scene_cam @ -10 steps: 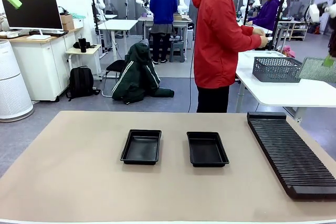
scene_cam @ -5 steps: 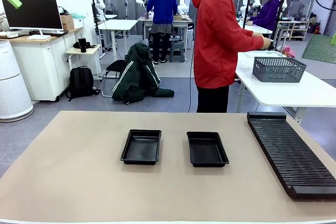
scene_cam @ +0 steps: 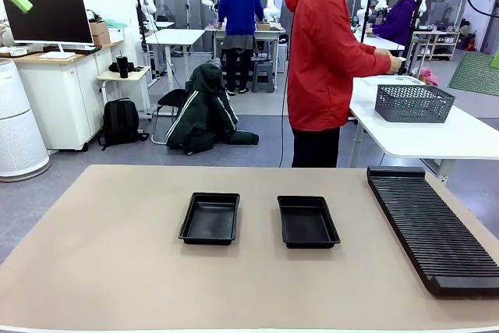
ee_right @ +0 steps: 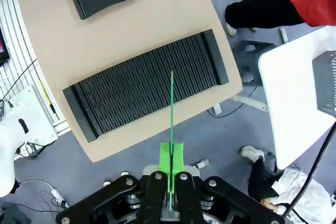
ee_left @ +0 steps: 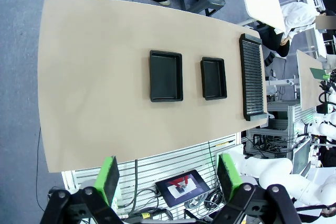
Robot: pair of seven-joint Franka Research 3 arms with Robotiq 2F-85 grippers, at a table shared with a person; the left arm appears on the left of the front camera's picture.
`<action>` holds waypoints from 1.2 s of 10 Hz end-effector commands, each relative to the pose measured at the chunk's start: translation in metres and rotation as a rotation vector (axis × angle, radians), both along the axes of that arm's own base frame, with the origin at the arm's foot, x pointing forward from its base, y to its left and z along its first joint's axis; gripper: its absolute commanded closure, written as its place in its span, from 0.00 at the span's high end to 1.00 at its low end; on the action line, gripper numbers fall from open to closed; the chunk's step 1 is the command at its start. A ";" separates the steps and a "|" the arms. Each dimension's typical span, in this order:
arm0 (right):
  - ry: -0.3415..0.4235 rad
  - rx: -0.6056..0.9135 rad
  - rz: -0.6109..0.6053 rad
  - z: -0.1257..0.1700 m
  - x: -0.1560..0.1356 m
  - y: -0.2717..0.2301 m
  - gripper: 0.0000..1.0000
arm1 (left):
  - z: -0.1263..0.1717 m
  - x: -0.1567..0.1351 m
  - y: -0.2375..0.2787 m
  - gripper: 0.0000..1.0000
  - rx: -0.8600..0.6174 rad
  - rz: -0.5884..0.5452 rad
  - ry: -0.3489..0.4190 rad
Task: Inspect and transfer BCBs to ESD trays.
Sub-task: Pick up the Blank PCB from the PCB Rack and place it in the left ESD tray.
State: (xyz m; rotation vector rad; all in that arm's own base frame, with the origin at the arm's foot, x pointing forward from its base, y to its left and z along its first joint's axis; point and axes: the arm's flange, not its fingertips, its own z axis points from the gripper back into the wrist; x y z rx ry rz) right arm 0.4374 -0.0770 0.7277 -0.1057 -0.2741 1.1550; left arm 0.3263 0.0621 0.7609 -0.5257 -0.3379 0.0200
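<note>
Upper right of front view | we see right gripper clamped on BCB, held high above rack, likely for inspection | left gripper jaws apart, idle upper left | ESD trays mid-table, bare, awaiting boards.

Left tray and right tray side by side on table; rack to their right; basket behind, I think on another table.

No print or label readable — none.
</note>
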 end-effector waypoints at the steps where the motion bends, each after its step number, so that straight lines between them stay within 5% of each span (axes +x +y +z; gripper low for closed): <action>1: -0.014 -0.014 0.017 -0.004 -0.003 0.001 0.00 | -0.001 -0.001 0.000 1.00 -0.001 -0.001 0.000; 5: 0.008 0.078 -0.001 -0.005 0.013 0.012 0.02 | -0.001 -0.001 0.000 1.00 -0.001 -0.001 0.000; 12: 0.227 0.379 -0.289 -0.071 0.025 0.143 0.02 | -0.001 -0.001 0.000 1.00 -0.001 -0.001 0.000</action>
